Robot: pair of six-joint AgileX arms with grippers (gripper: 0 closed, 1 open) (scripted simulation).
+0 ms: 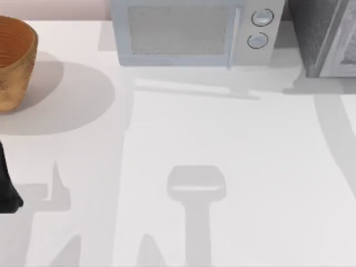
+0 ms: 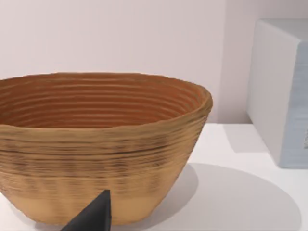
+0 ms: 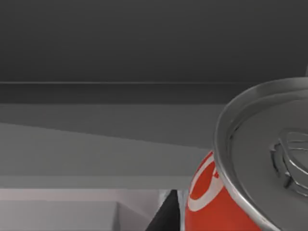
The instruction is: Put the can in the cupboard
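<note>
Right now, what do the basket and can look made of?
Basket: looks woven or coiled fibre, matte tan, ridged in horizontal bands. Can: likely metal, with a shiny silvery lid, raised rim and pull tab, and a glossy red-and-white printed side.

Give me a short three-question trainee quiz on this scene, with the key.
1. True or false: the microwave has two round knobs.
2. What stands at the left side of the table in the top view? A) a woven basket B) a kettle C) a plate
3. Fill in: in the right wrist view, the can has a ____ top.
Key: 1 true; 2 A; 3 silvery.
</note>
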